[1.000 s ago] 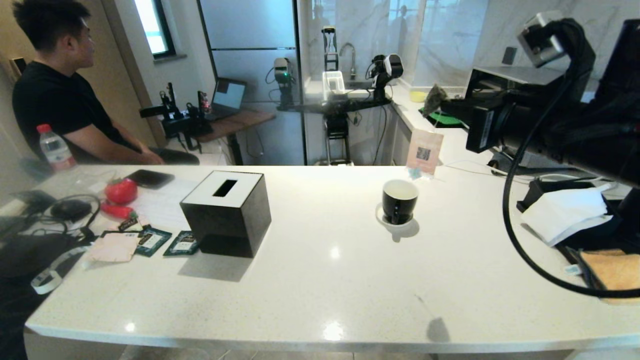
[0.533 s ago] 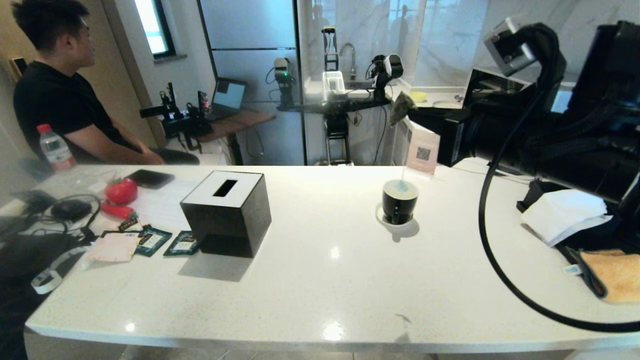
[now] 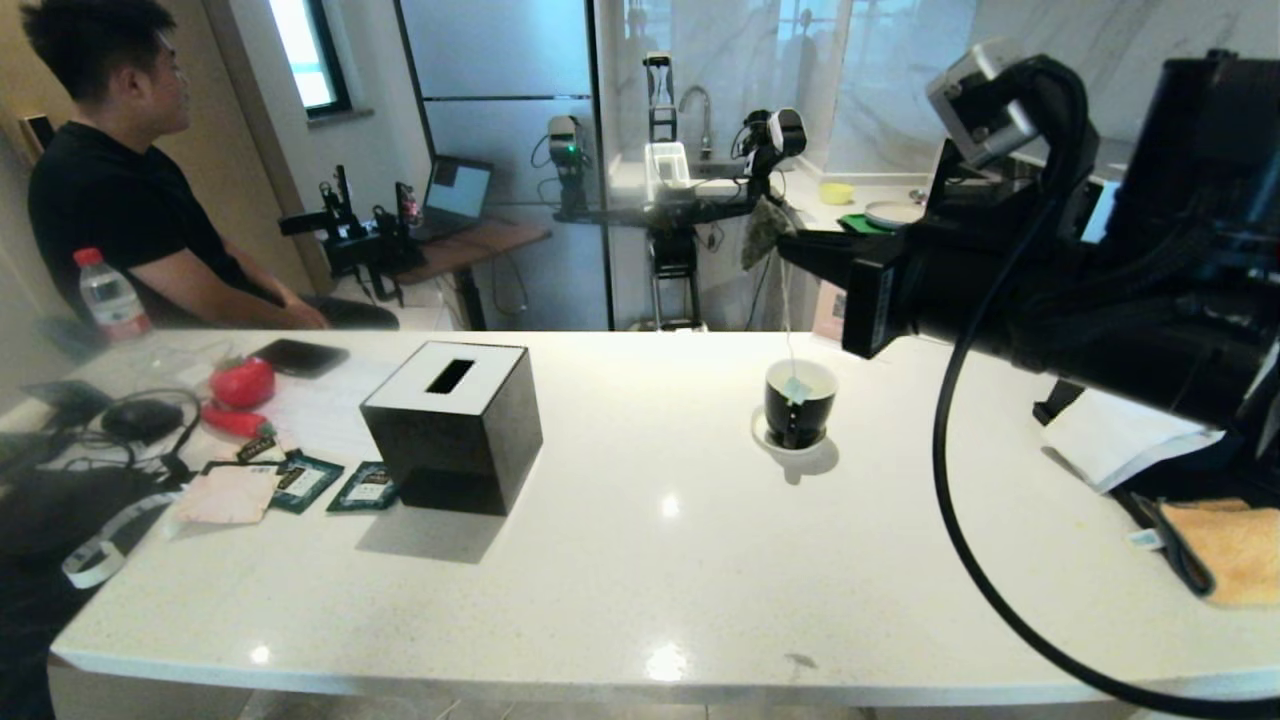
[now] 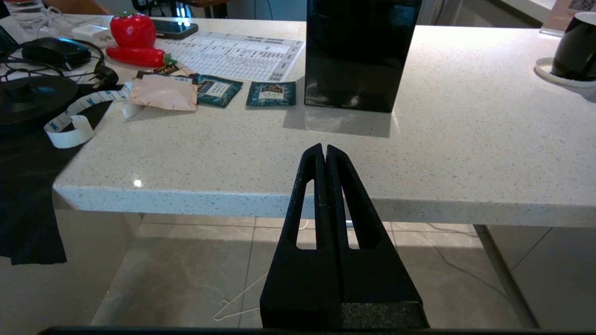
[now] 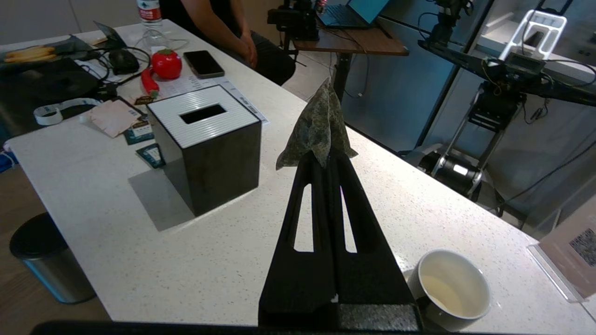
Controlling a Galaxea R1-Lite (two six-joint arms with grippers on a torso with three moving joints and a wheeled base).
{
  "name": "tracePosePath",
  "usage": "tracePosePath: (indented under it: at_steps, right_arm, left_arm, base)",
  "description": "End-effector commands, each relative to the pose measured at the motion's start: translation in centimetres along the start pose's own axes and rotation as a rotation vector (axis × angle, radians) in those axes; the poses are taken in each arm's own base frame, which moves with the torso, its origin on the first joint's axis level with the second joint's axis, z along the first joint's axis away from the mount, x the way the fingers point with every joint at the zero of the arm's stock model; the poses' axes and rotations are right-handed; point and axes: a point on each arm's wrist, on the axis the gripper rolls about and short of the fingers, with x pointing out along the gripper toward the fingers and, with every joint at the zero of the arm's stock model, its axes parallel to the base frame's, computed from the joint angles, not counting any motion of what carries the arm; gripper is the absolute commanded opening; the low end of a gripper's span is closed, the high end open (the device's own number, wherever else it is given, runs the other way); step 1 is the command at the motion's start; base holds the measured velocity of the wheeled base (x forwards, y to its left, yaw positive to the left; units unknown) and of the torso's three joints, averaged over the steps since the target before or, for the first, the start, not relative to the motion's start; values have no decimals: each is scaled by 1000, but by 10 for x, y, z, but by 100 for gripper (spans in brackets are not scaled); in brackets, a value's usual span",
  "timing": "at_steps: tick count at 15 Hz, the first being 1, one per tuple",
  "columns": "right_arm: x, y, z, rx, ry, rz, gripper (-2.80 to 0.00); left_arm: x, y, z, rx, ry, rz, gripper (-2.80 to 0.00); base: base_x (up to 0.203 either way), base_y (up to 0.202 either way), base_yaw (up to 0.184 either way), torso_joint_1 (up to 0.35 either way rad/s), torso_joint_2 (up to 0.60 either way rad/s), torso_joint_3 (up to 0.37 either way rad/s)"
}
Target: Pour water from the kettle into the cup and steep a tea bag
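The cup (image 3: 799, 401) near the table's (image 3: 640, 560) far edge already holds water — the right claw (image 3: 788, 243), clenched on the tea bag (image 5: 319, 125) above it, hasn't dunked it.

The black cup (image 3: 799, 402) stands upright on its white saucer (image 3: 775, 441), holding pale water (image 5: 442, 292); the greenish tea bag (image 3: 763, 232) hangs above it.

black cup (image 3: 799, 404), speckled white counter (image 3: 640, 560), red tomato (image 3: 243, 382)
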Motion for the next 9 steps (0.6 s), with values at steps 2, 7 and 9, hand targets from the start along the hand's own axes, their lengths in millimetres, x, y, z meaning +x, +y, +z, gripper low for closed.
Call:
tracePosePath:
  at_steps: [2,7,9]
  right_arm:
    - [0,4,1,-2,-6,12,-280]
    - [-2,3,5,-5,-18,12,-280]
    - [-3,4,7,-5,-25,14,-280]
  left_arm:
    - [0,0,0,9,2,-1,-280]
    - [0,0,0,13,4,-4,-280]
    - [0,0,0,14,1,-3,-280]
  base:
    - [0,0,0,0,0,0]
    - [0,0,0,0,0,0]
    - [0,0,0,0,0,0]
